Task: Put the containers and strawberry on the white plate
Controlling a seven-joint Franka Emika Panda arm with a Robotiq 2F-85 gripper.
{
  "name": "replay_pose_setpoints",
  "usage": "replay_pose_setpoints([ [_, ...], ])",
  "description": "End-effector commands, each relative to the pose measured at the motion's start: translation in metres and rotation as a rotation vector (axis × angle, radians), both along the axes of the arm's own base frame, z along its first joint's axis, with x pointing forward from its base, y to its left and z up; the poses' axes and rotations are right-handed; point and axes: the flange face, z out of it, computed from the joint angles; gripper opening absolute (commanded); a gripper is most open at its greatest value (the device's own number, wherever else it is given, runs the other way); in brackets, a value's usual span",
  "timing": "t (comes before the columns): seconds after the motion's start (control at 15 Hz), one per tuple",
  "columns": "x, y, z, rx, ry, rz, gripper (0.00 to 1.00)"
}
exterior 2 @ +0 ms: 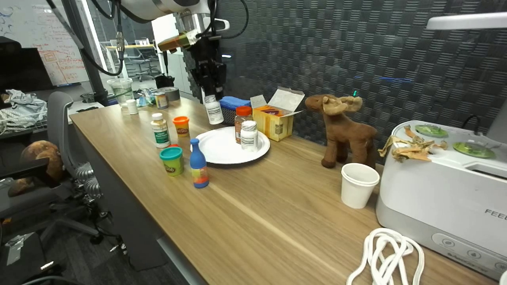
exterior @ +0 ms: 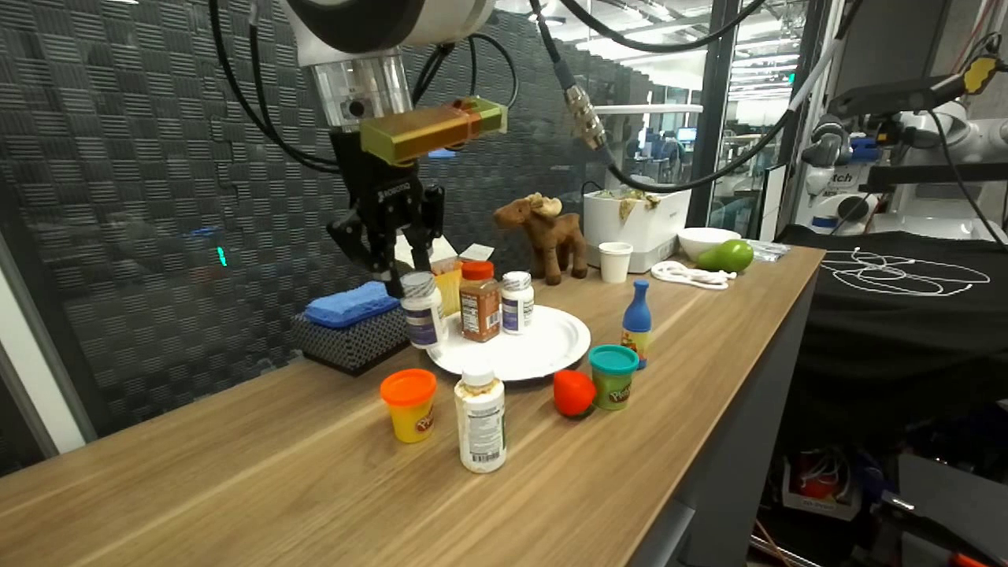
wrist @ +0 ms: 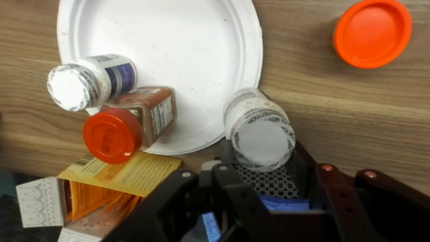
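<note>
My gripper (wrist: pixel 262 148) is shut on a white pill bottle (exterior: pixel 424 323), gripping near its cap. The bottle leans slightly at the rim of the white plate (exterior: pixel 543 350) and seems to hang just clear of it in an exterior view. On the plate stand another white pill bottle (wrist: pixel 116 75) and the red-capped brown bottle (exterior: pixel 479 307). Off the plate are the orange cup (exterior: pixel 411 409), the white-lidded jar (exterior 2: pixel 160 132), the teal tub (exterior: pixel 613 382) and the small blue bottle (exterior 2: pixel 198 166). The red strawberry (exterior: pixel 573 394) touches or nearly touches the tub, which mostly hides it in an exterior view.
A black patterned box with a blue block (exterior: pixel 350 305) on top sits behind the held bottle. An opened yellow box (exterior 2: pixel 273 122) stands close behind the plate. Farther along are a toy moose (exterior 2: pixel 346 130), a paper cup (exterior 2: pixel 358 186) and a white appliance (exterior 2: pixel 443 198).
</note>
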Motion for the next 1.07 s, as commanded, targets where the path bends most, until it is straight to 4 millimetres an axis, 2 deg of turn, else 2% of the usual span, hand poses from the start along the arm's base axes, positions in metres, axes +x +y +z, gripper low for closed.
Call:
replay_pose_setpoints([
  [0.0, -0.004, -0.025, -0.002, -0.02, -0.006, -0.073, 0.19],
  [0.4, 0.005, -0.055, -0.004, -0.06, -0.027, -0.132, 0.19],
  [1.0, 0.02, -0.068, -0.012, 0.013, -0.062, -0.109, 0.19],
])
